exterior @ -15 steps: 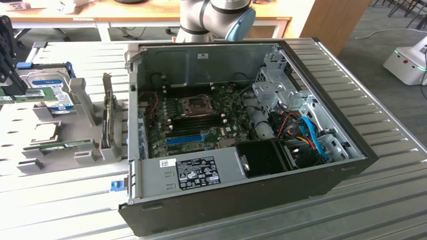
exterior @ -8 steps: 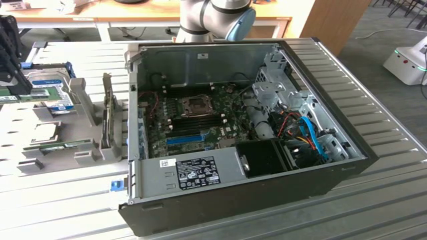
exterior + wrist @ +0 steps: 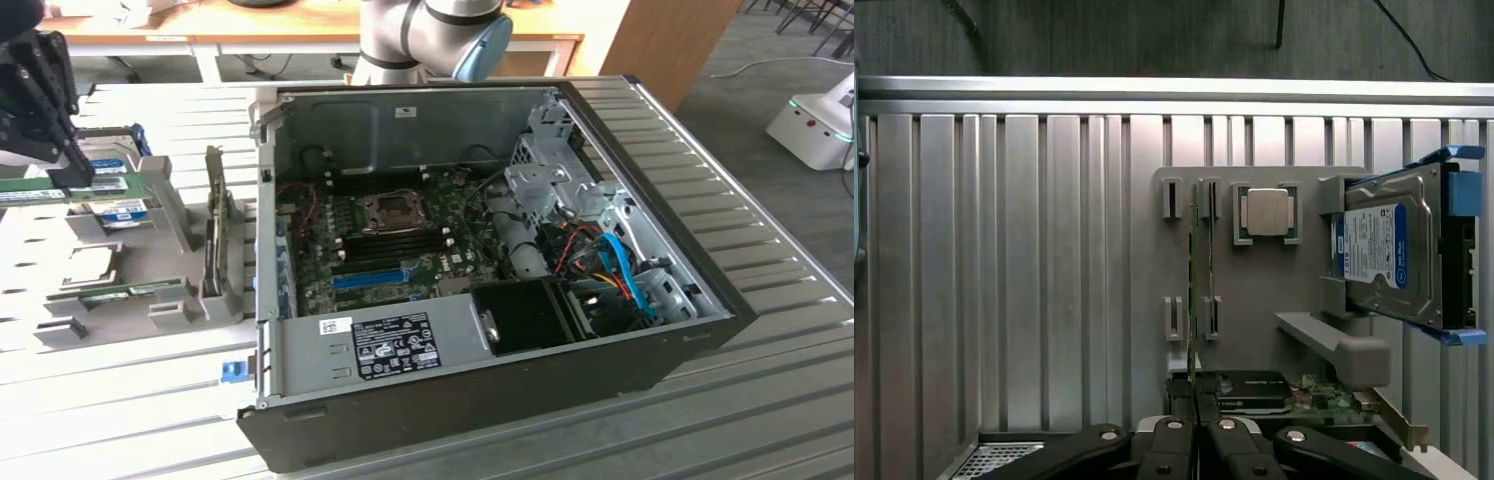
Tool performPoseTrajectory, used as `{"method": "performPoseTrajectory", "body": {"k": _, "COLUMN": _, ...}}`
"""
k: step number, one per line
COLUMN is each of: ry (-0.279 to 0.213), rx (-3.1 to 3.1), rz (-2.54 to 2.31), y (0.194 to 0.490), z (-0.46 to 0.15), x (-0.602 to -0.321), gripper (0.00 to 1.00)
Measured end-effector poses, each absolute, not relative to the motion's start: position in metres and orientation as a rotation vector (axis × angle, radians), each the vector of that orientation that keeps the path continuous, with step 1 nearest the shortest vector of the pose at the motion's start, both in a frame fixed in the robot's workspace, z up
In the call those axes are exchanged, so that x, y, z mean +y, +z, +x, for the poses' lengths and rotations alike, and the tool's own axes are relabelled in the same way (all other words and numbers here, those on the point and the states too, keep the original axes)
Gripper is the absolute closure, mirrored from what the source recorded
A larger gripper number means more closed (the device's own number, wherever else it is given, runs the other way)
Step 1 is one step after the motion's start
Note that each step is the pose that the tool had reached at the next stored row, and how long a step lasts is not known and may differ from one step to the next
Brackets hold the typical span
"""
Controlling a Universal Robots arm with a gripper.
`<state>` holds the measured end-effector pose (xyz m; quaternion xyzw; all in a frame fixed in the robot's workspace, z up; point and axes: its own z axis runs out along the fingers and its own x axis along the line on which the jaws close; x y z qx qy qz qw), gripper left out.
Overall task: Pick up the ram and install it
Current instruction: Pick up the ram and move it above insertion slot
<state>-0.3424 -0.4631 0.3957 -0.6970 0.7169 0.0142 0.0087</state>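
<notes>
The ram (image 3: 27,194) is a thin green stick hanging level above the grey parts holder (image 3: 160,190) at the exterior view's left. My black gripper (image 3: 64,178) is shut on its middle. In the wrist view the ram (image 3: 1194,300) shows edge-on as a thin line running out from between my fingertips (image 3: 1174,432), which stand close together. The open computer case (image 3: 667,340) lies to the exterior view's right, with the motherboard (image 3: 400,240) and its dark memory slots (image 3: 387,245) exposed and well away from the gripper.
The holder (image 3: 1254,290) also carries a CPU (image 3: 1267,212), a hard drive with a blue label (image 3: 1389,250), an expansion card (image 3: 1304,398) and a second green stick (image 3: 127,292). The case's walls stand around the motherboard. A white machine (image 3: 814,125) stands on the floor at the far right.
</notes>
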Motion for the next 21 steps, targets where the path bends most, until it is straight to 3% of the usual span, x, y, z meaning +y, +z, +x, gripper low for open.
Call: {"method": "performPoseTrajectory", "body": {"k": 21, "ry": 0.048, "rx": 2.241, "rz": -2.18, "y": 0.396, "z": -0.277, "x": -0.463, "gripper": 0.88}}
